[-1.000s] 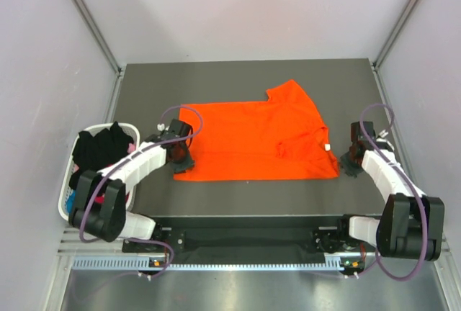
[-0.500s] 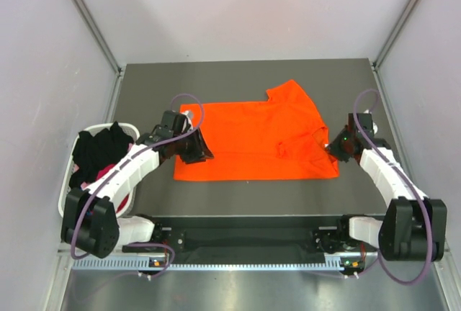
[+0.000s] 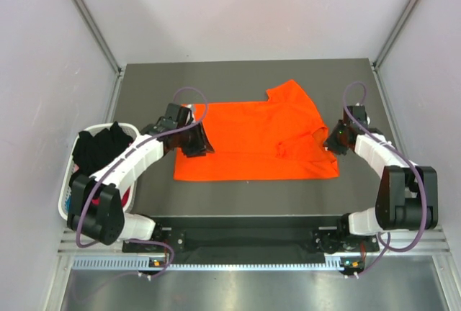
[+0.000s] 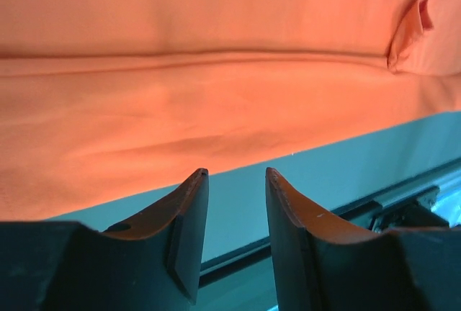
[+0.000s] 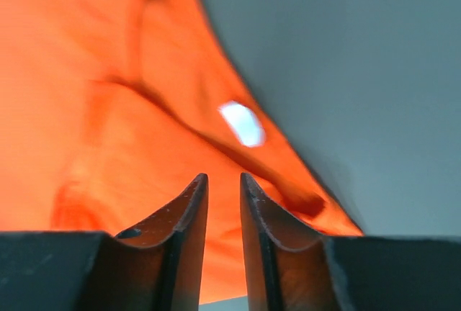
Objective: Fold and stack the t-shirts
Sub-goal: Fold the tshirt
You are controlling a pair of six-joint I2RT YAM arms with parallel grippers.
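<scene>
No writing can be read; the white neck label point(image 5: 242, 124) on the orange t-shirt point(image 3: 252, 145) is a blur.

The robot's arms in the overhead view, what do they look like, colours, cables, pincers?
The left arm and right arm both have white links between chunky black joint housings. A thin purple cable loops loosely along each one. The left pincer and right pincer each have two dark, smooth fingers that curve and taper toward the tips. No markings are legible.
</scene>
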